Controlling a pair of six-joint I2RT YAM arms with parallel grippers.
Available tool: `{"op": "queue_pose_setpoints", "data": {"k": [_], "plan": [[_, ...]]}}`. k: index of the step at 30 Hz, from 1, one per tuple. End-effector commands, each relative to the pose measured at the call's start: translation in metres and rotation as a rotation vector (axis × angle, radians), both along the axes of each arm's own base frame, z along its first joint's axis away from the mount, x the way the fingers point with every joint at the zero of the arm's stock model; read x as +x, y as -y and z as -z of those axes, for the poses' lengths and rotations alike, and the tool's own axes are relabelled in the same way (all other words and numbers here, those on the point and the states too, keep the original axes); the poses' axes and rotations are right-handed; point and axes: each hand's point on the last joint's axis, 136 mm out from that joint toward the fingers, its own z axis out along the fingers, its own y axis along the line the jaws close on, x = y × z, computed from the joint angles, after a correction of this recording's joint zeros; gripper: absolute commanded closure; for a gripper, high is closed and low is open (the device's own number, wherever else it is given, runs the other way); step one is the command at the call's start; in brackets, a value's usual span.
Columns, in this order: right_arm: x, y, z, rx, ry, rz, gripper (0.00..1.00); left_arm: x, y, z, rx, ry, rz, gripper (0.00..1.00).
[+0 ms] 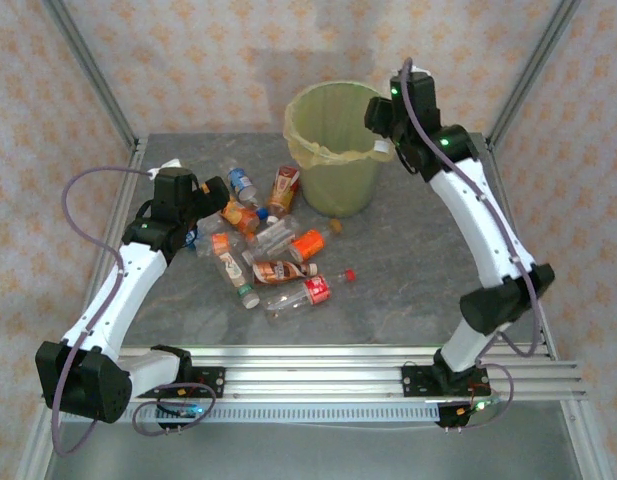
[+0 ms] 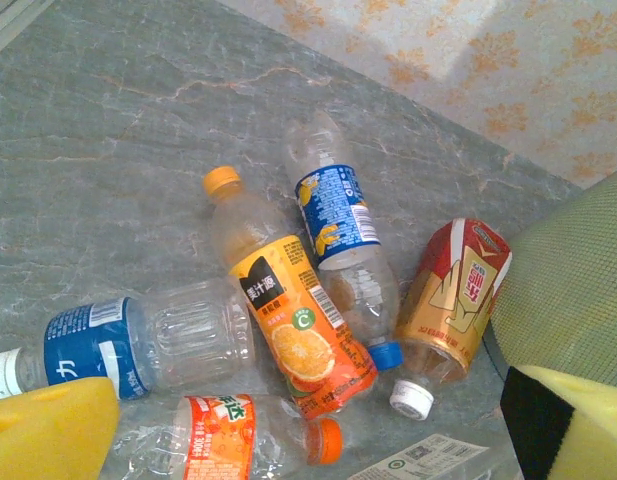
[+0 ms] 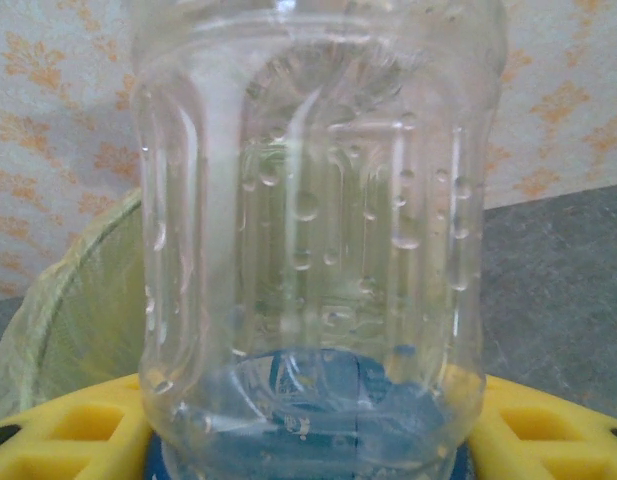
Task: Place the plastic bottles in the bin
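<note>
Many bottles: lying mid-frame on the worktop.
Left end effector: spread wide, left of them.
Right end effector: pinching a clear bottle by the bin.

left pincer gapes low; right pincer, raised, grips a bottle.

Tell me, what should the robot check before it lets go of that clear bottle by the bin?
1. Right gripper closed on the clear bottle: ok.
2. Bottle over the mouth of the bin: cannot tell; it sits by the right rim.
3. Bin upright: ok.
4. Left gripper open, holding nothing: ok.
5. Table free of bottles: not ok; the orange-label bottle and others lie there.
</note>
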Motion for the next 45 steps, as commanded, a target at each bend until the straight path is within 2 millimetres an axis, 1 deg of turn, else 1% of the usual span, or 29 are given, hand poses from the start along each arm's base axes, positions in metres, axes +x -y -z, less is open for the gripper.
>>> {"op": "queue_pose_setpoints", "data": {"k": [1, 6, 10, 12, 16, 18, 21, 26, 34, 40, 45], "plan": [[0.022, -0.012, -0.012, -0.018, 0.036, -0.04, 0.58, -0.003, 0.001, -0.011, 0.022, 0.011, 0.011, 0.0], [0.054, -0.029, 0.002, -0.038, 0.013, -0.067, 0.59, -0.006, 0.001, -0.01, 0.027, 0.011, 0.013, 0.0], [0.078, -0.038, 0.005, -0.034, 0.025, -0.076, 0.59, -0.006, 0.003, -0.008, 0.021, 0.008, 0.021, 0.0], [0.09, -0.042, 0.012, -0.027, 0.024, -0.087, 0.58, -0.006, 0.002, -0.007, 0.02, 0.007, 0.021, 0.0], [0.111, -0.052, 0.036, -0.027, 0.009, -0.113, 0.58, -0.008, 0.001, -0.006, 0.028, 0.003, 0.02, 0.0], [0.118, -0.055, 0.05, -0.033, -0.009, -0.124, 0.58, -0.009, 0.001, -0.007, 0.034, 0.002, 0.02, 0.0], [0.126, -0.053, 0.071, -0.036, -0.048, -0.126, 0.58, -0.01, 0.001, -0.005, 0.034, -0.003, 0.021, 0.0], [0.13, -0.056, 0.099, -0.064, -0.11, -0.146, 0.58, -0.009, 0.001, -0.003, 0.034, -0.009, 0.023, 0.0], [0.132, -0.049, 0.148, -0.148, -0.224, -0.161, 0.58, -0.009, 0.001, -0.001, 0.036, -0.011, 0.021, 0.0], [0.129, -0.041, 0.173, -0.18, -0.303, -0.168, 0.58, -0.009, 0.0, -0.002, 0.045, -0.011, 0.016, 0.0], [0.117, -0.036, 0.185, -0.218, -0.369, -0.179, 0.57, -0.009, -0.002, -0.003, 0.048, -0.01, 0.012, 0.0]]}}
